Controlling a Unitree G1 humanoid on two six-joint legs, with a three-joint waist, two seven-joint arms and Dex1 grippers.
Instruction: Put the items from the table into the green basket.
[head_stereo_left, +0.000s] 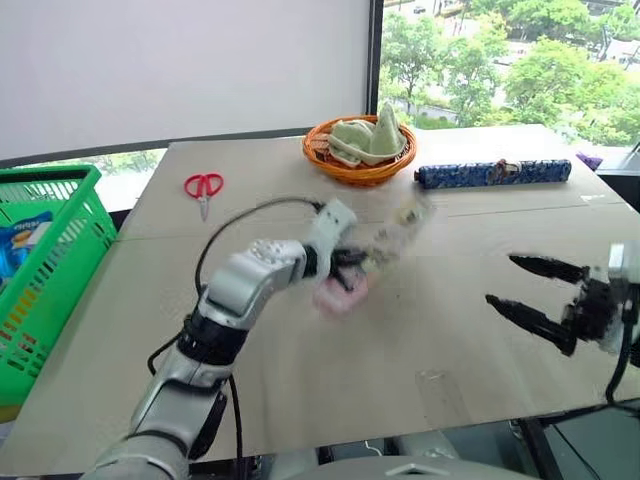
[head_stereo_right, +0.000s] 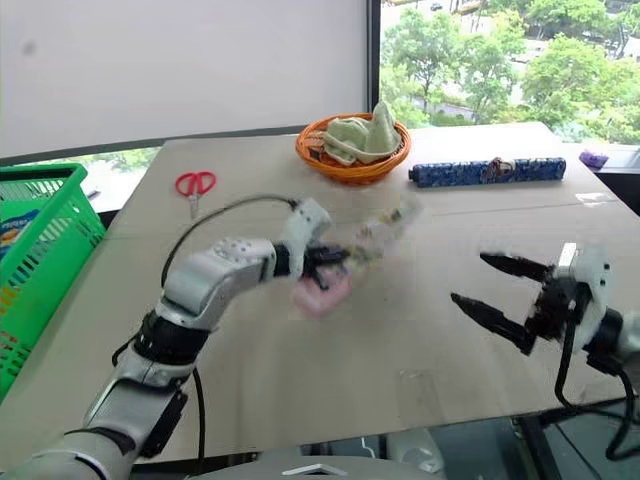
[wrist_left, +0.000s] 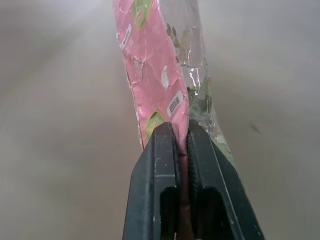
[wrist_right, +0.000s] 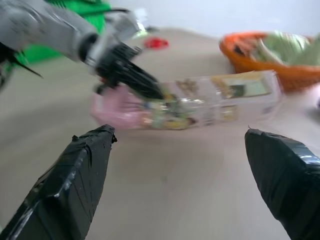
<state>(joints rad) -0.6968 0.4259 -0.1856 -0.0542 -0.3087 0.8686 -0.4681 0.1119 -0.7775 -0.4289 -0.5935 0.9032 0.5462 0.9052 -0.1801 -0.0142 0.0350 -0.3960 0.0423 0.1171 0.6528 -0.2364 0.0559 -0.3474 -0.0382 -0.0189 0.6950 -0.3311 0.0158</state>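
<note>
The pink pack (head_stereo_left: 372, 262) is smeared by motion blur, its print unreadable; the green basket (head_stereo_left: 60, 255) runs off the left edge; the right gripper (head_stereo_left: 541, 292) arm is cut at the right

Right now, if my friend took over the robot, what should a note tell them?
Left gripper: shut on the pink pack, lifted above the table.
Right gripper: open, holding nothing, over the table's right side.
Red scissors: on the table, far left.
Green basket: off the table's left edge; something blue-labelled lies inside, too hidden to name.
Done: pack gripped.
Left: drop the pack in the basket, then the scissors.
</note>
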